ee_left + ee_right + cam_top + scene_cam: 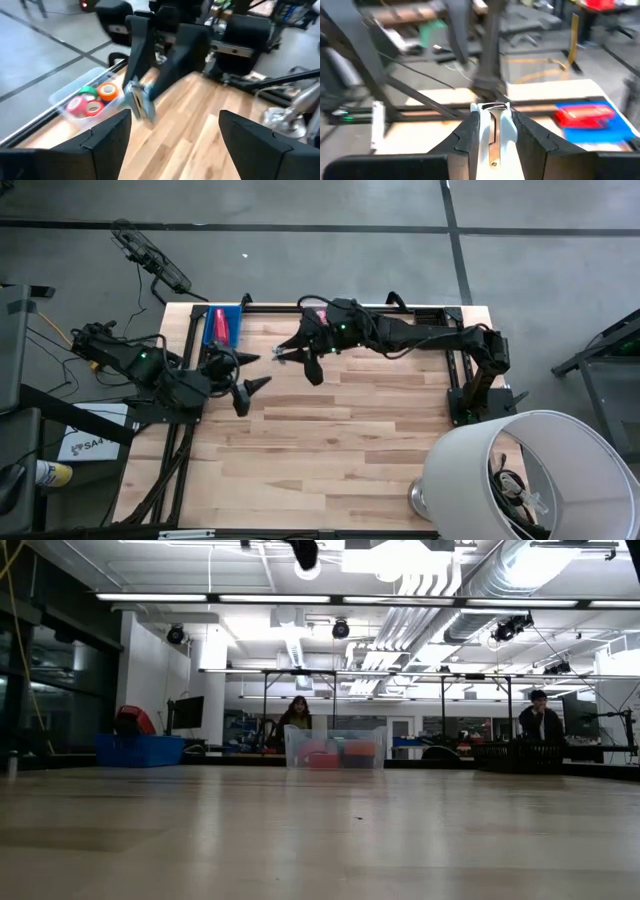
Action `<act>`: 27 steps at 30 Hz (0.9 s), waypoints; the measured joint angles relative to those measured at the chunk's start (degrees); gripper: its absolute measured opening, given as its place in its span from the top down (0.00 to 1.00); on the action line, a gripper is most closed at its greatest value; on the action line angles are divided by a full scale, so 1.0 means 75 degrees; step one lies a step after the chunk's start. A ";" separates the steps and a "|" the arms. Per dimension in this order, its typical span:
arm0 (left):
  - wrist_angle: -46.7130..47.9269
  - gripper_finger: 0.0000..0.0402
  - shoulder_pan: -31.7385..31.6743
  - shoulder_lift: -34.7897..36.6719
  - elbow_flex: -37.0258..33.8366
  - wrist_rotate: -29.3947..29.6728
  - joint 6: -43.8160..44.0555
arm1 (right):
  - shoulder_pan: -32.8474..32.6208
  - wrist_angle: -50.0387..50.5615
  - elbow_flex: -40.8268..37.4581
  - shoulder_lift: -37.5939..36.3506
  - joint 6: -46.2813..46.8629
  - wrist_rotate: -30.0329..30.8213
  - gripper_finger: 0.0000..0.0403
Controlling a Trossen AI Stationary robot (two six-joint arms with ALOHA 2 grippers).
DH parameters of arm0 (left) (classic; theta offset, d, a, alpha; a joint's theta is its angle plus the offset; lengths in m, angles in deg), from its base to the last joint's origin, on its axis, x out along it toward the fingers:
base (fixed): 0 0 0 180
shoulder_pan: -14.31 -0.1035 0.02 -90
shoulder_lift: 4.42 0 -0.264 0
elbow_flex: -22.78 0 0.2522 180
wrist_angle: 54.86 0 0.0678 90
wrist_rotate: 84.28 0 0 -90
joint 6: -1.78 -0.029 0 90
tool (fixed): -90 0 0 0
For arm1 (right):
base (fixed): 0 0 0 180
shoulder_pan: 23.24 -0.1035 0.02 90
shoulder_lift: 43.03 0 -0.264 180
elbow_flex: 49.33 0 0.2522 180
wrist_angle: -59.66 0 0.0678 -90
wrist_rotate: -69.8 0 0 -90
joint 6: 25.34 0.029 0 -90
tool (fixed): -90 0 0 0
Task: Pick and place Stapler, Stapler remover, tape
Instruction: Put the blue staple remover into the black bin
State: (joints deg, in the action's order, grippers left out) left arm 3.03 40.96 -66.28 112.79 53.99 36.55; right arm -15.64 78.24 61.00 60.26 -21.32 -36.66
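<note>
High view: wooden table (330, 450) in the centre of the frame, one arm coming in from each side, both grippers in the upper middle part.
Left gripper: the left gripper (248, 387) is left of centre in the high view; in the left wrist view its two dark fingers (107, 131) stand wide apart with only bare wood between them, so it holds nothing.
Right gripper: the right gripper (491, 131) is clamped on a silvery staple remover (492, 127), which stands upright between the fingers in the right wrist view; in the high view this gripper is just right of the left one, above the table.
Stapler: the red stapler (219, 325) lies in a blue tray (235, 332) at the upper left corner of the table; it shows also at the right side of the right wrist view.
Tape: four rolls of tape (90, 101), pink, red, green and orange, lie in a clear bin (70, 92) at the left of the left wrist view.
Done, as it seems: the stapler and the tape are already in containers.
Left to do: I judge that the staple remover is not yet placed; where it must go, I cannot tell.
Low view: bare wood, containers at its far edge and the room behind, no gripper near the surface.
</note>
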 joint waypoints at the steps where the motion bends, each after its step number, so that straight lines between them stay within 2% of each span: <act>1: 0.0195 0.26 0.0003 0.0077 0.0000 0.0102 0.0049 | 0.0033 0.0161 0.0000 0.0000 0.0000 0.0197 0.78; 9: 0.2256 0.26 -0.0002 0.0578 0.0000 0.1188 0.1162 | 0.0240 0.1589 0.0000 0.0000 0.0269 0.1681 0.78; 12: 0.3072 0.26 -0.0002 0.0642 -0.0003 0.1456 0.1598 | 0.0357 0.2167 0.0000 0.0000 0.0471 0.2330 0.78; 17: 0.4151 0.26 -0.0005 0.0642 -0.0012 0.1709 0.2000 | 0.0579 0.3011 0.0000 0.0000 0.0791 0.2951 0.78; 22: 0.4275 0.26 -0.0005 0.0945 -0.0463 0.1768 0.2039 | 0.0694 0.3665 0.0000 -0.0003 0.1160 0.3454 0.78; 27: 0.4003 0.26 -0.0002 0.1807 -0.1565 0.1401 0.2458 | 0.0725 0.3880 -0.0438 -0.0047 0.1747 0.3830 0.78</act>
State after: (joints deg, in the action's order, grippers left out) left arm 33.05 40.94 -52.72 101.05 64.50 54.99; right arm -10.20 107.34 57.72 59.91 -8.22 -7.93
